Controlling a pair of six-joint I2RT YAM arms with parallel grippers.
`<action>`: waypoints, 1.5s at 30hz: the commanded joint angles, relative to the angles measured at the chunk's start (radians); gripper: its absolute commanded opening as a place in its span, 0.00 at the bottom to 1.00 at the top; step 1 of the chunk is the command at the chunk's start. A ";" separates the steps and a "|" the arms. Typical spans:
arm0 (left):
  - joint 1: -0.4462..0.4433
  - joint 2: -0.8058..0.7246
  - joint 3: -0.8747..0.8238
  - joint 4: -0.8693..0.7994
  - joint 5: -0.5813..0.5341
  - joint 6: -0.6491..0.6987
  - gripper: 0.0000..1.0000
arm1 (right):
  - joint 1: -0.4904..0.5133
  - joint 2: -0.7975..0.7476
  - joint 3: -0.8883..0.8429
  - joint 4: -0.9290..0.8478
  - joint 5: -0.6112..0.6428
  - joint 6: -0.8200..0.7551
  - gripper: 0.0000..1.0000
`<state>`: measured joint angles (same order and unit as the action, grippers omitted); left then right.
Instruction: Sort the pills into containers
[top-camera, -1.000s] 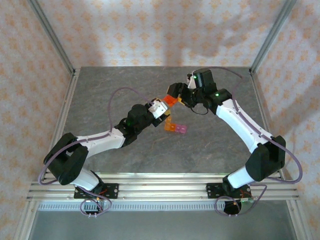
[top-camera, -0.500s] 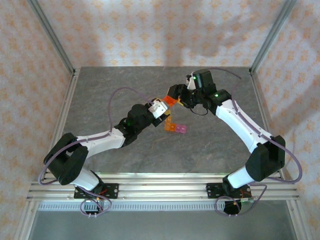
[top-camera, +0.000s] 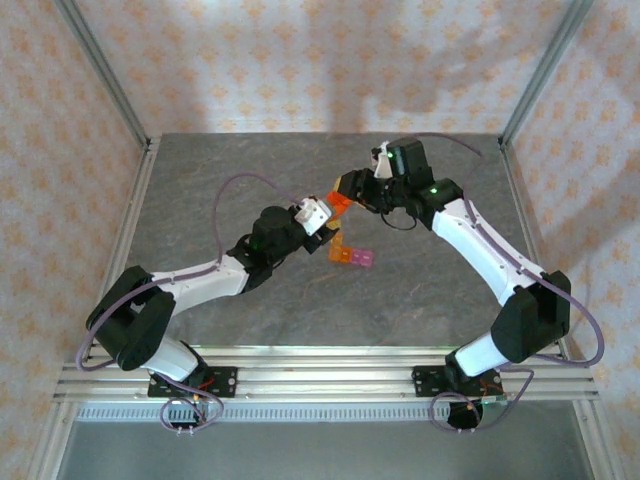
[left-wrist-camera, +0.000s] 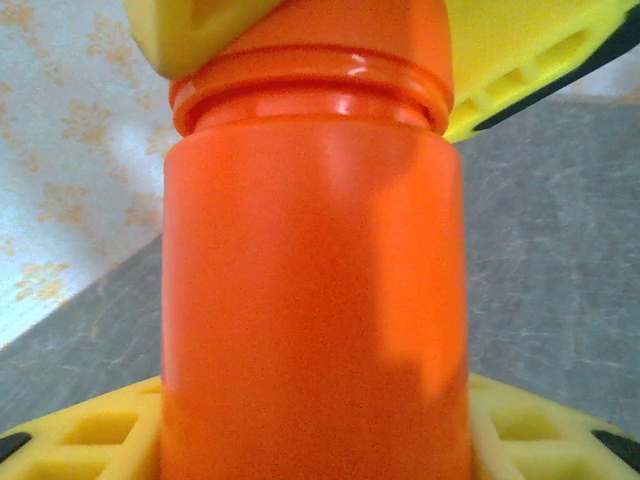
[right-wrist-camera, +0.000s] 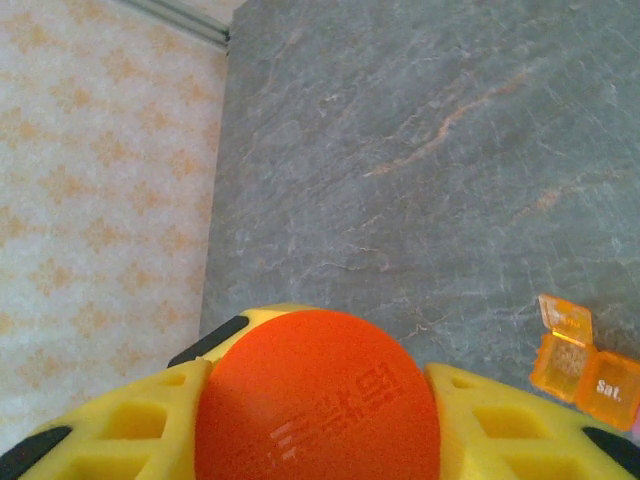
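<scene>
An orange-red bottle (left-wrist-camera: 310, 300) hangs over the table's middle, and my left gripper (top-camera: 322, 212) is shut on its body, yellow fingers (left-wrist-camera: 80, 440) on either side. My right gripper (top-camera: 348, 190) is closed round the bottle's cap (right-wrist-camera: 318, 400); its fingers (right-wrist-camera: 110, 420) press both sides of the cap. Just below the grippers in the top view, the containers lie on the table: a small orange one (top-camera: 338, 250) with its lid up and a pink one (top-camera: 362, 259) joined to it. The orange container (right-wrist-camera: 563, 350) also appears at the right edge of the right wrist view. The pills are hidden.
The grey stone-patterned table (top-camera: 420, 290) is walled by patterned panels with metal posts (top-camera: 105, 75) at the back corners. Bare table lies behind the grippers and along the front.
My right gripper has stayed in place and its fingers have closed on the bottle's cap. The left arm has kept the bottle almost still.
</scene>
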<state>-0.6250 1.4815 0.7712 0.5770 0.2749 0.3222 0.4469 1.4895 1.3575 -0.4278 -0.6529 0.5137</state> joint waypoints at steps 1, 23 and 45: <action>0.032 -0.094 -0.023 0.012 0.174 -0.128 0.00 | -0.050 -0.065 -0.007 0.090 -0.039 -0.235 0.37; 0.054 -0.217 -0.115 0.004 0.113 -0.161 0.00 | -0.134 0.018 -0.135 0.030 0.249 -0.227 0.40; 0.054 -0.175 -0.122 0.026 -0.028 -0.224 0.00 | -0.163 0.388 -0.078 -0.075 0.646 -0.088 0.46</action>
<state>-0.5797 1.3003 0.6456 0.5358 0.2779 0.1188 0.2928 1.8458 1.2335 -0.4786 -0.0849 0.3973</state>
